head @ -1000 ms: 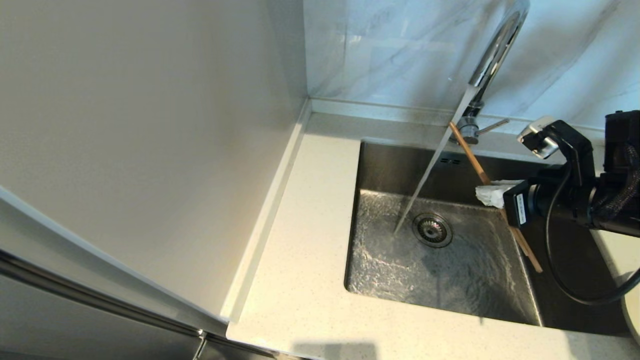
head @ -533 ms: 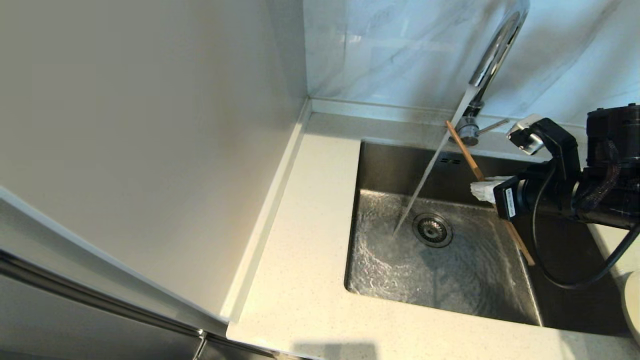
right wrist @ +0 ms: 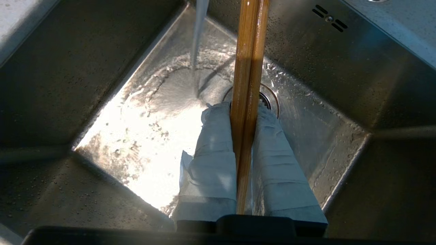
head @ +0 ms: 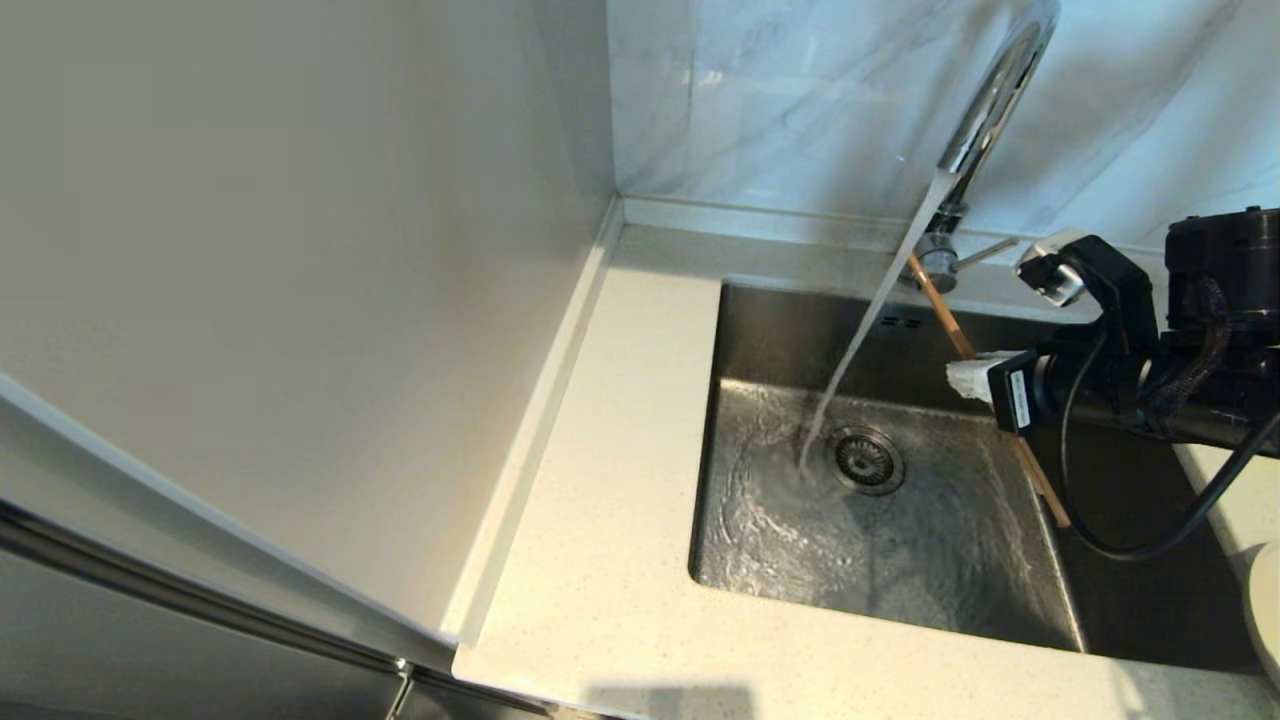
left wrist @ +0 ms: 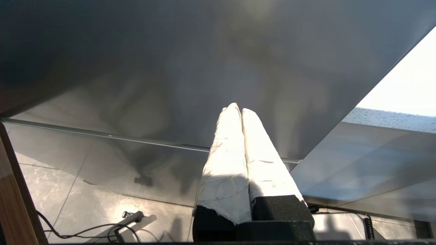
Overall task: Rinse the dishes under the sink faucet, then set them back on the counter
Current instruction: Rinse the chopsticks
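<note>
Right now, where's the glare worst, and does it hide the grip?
Right wrist view: sunlight blows out the wet sink floor, yet the right gripper shows shut on the chopsticks. Left wrist view: overexposed left gripper fingers. Head view: even light.

Marble-veined wall tiles (head: 800, 100) behind; plain beige panel (head: 280, 280) at left; cables (left wrist: 85, 231) on tiled floor (left wrist: 51, 190).

Black arm (head: 1150, 390), white-wrapped tool fingers (right wrist: 211, 163)
</note>
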